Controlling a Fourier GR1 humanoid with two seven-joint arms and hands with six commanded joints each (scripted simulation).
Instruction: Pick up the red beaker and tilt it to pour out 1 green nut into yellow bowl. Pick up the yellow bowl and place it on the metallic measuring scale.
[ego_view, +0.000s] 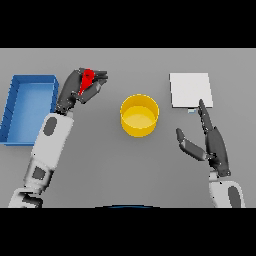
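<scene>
Pouring is judged to be the step in hand, since the red beaker (87, 80) is held clamped in the curled fingers of the left hand (80, 88), off to the left of the yellow bowl (139, 115) and not yet over it. For the step to be done well, the beaker should first be carried rightward until its mouth is above the bowl's open top, and only then tipped, slowly and by a small angle, so that a single green nut is let out and not several; the tilt should be stopped as soon as one nut drops. No nut can be made out, either in the beaker or in the bowl. Little of the beaker is shown: a small bright red shape, mostly hidden between dark fingers, its opening not visible. The bowl is seen as a round yellow tub standing upright at the table's middle. The metallic measuring scale (190, 90), a pale square plate, lies to the bowl's right. The right hand (210, 142) is held with fingers straight and apart, a fingertip near the scale's front edge. A blue bin (14, 107) stands at the far left.
</scene>
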